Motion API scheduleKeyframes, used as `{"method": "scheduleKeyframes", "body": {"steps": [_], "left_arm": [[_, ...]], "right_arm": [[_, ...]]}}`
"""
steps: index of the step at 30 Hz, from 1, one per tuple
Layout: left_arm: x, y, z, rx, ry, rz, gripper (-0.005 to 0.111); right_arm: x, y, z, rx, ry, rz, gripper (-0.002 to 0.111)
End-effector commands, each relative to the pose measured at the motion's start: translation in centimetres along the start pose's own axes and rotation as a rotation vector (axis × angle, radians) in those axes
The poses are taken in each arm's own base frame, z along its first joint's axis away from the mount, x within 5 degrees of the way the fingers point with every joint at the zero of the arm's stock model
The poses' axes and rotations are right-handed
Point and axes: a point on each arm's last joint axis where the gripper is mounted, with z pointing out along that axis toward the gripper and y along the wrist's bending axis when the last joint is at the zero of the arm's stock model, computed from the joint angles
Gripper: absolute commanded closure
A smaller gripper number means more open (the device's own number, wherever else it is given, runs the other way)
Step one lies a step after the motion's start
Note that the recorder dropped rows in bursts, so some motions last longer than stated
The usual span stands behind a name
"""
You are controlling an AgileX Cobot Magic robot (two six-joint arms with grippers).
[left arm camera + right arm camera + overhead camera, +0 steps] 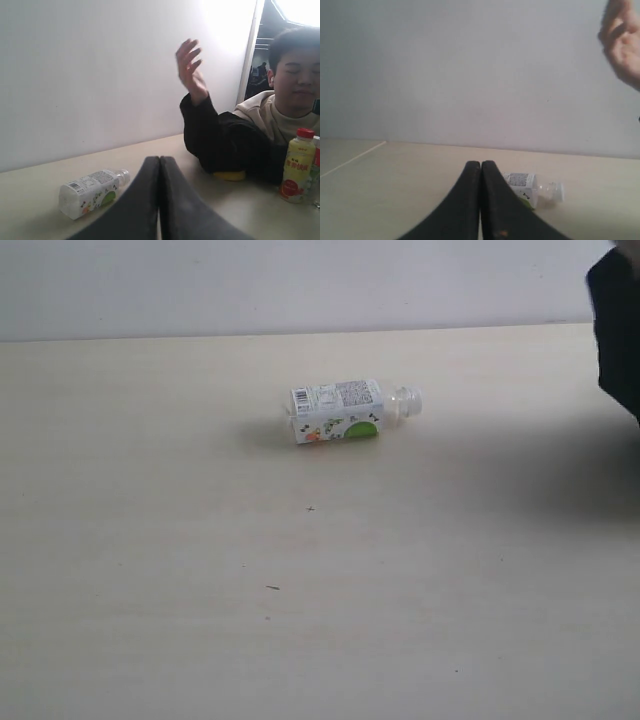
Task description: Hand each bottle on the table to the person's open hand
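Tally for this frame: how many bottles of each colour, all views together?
White-labelled bottle: 1
Yellow bottle: 1
Total: 2 clearly seen; a sliver at the left wrist view's edge, beside the yellow one, may be a third.

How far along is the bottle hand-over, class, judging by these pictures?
Done, seemingly: a yellow bottle stands by the person. In hand: nothing; the left gripper and right gripper are shut, empty. Left: the capless bottle lies on its side on the table; the person's hand is raised.
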Motion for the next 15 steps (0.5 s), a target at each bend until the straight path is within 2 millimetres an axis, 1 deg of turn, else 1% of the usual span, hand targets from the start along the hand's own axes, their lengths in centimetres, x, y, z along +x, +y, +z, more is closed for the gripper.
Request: {"method": "scheduleKeyframes", "body": {"steps": [1,5,10,11,15], "left_arm": [[0.03,-0.02,-0.07,0.005,-0.005,-0.009,0.107],[0.03,-0.02,-0.07,0.005,-0.005,-0.009,0.107],[0.03,-0.02,-0.07,0.005,-0.005,-0.009,0.107],[0.03,-0.02,-0.07,0.005,-0.005,-0.009,0.107],[0.03,-0.02,-0.07,0.005,-0.005,-0.009,0.107]], "right_arm": [[-0.04,-0.05,-0.05,0.008,-0.004,-0.039,0.108],[-0.01,-0.19,-0.02,0.021,-0.010,-0.085,0.108],[0.01,-0.41,-0.03,0.046,-0.002,-0.320,0.108],[0.01,-0.45,-0.03,0.050,0.000,-0.343,0.108],[0.03,-0.47,-0.03,0.051,0.002,-0.352,0.108]]}}
